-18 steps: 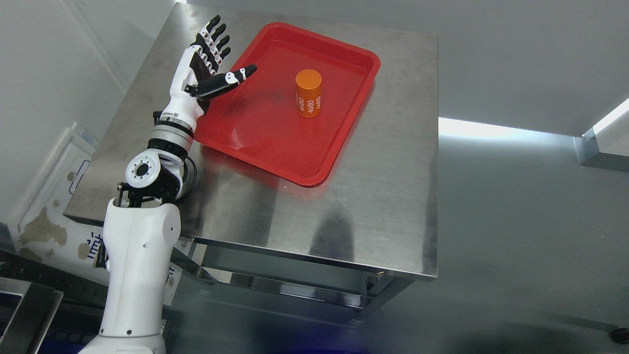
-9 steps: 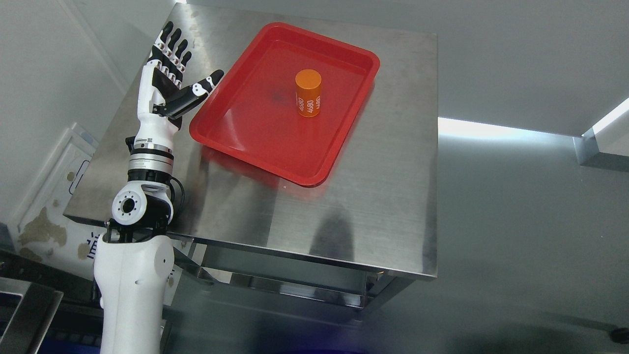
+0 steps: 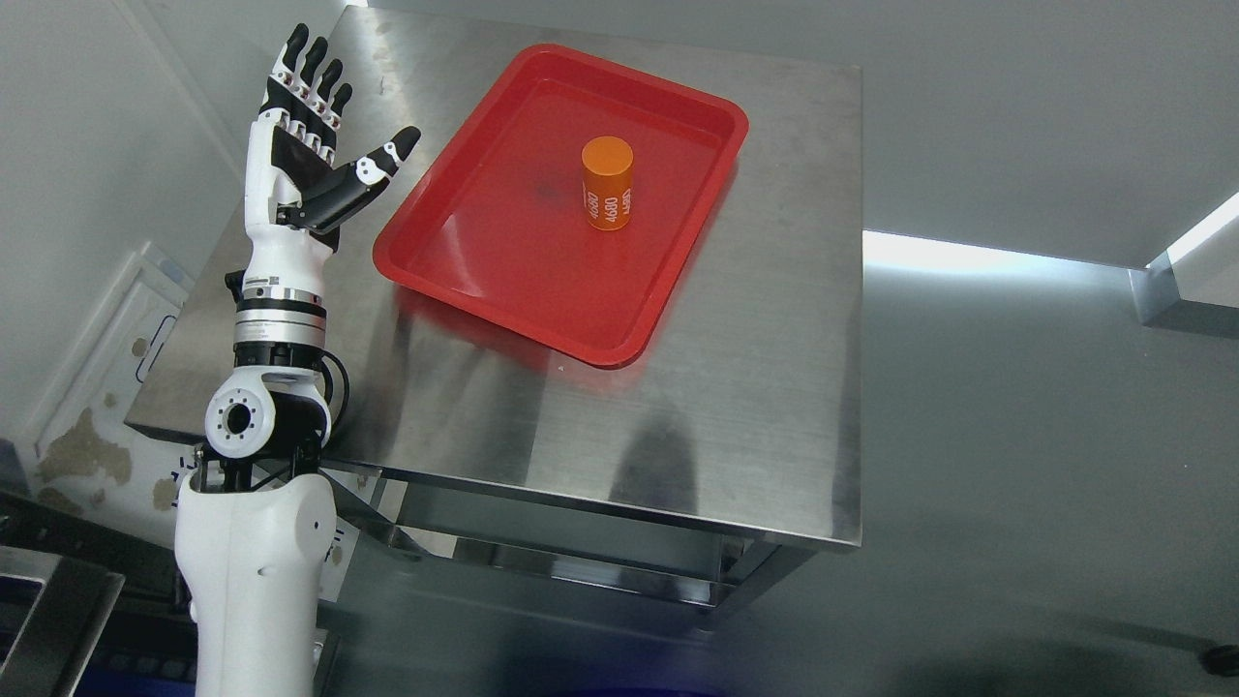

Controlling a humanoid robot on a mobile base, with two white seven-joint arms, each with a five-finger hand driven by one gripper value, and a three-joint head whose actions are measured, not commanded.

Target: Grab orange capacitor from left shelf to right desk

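An orange capacitor [image 3: 608, 183] with white print stands upright in the far half of a red tray [image 3: 484, 271]. The tray lies on a steel table [image 3: 716, 387]. My left hand [image 3: 315, 145] is raised over the table's left edge, well to the left of the tray and clear of the capacitor. Its fingers [image 3: 302, 73] point up and are spread, the thumb juts toward the tray, and it holds nothing. The right arm does not show.
The table's front edge runs across the lower middle, with a lower shelf [image 3: 581, 542] beneath it. A grey floor [image 3: 1045, 436] lies to the right. A white wall [image 3: 87, 165] and a worn panel [image 3: 106, 387] stand at the left.
My left hand has swung left, from over the tray's left rim to over the table's left edge, staying open. The capacitor and tray have not moved.
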